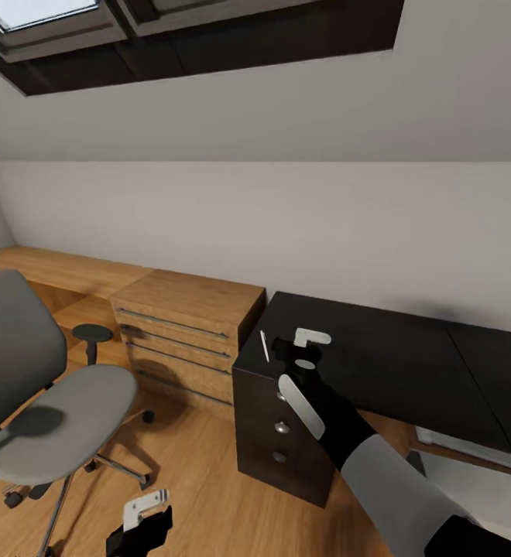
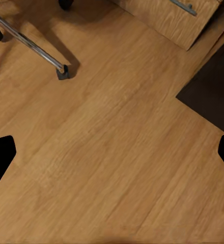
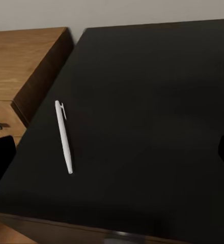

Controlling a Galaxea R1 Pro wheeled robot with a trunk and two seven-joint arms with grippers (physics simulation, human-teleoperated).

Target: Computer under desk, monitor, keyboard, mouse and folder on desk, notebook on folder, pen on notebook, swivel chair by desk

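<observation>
Pen: white, plain, on a flat black cabinet top with no pattern. Cabinet front very dark brown, round silver knobs. Drawer unit light honey wood with visible grain, grey bar handles. Floor same warm wood tone, plank seams and streaky grain. Swivel chair: grey seat and back, black armrest pad, chrome legs, black castors. Wall off-white grey; skylight frame near-black dark brown, pane pale blue-white. Right gripper: black body, black fingers; forearm grey with black sections. Left gripper: black with black fingers.
</observation>
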